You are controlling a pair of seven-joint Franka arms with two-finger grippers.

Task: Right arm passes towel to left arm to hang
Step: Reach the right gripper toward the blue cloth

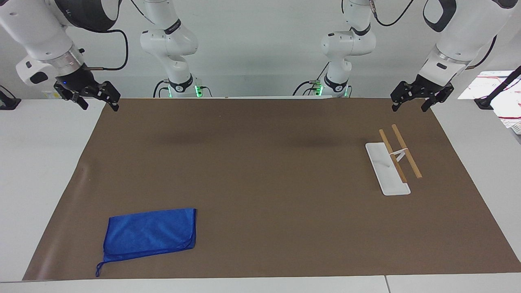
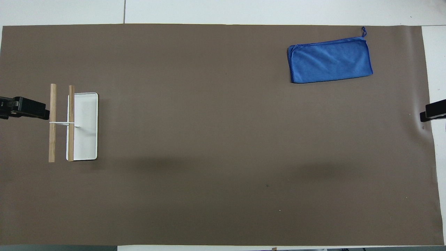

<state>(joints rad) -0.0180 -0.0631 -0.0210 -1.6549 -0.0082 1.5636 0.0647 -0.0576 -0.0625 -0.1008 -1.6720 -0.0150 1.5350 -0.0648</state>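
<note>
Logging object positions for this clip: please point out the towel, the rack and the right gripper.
towel [image 1: 149, 232]: facing view, middle of the folded blue cloth.
rack [image 1: 386, 169]: facing view, bare part of its white base.
right gripper [image 1: 99, 99]: facing view, midway between its open fingertips.
</note>
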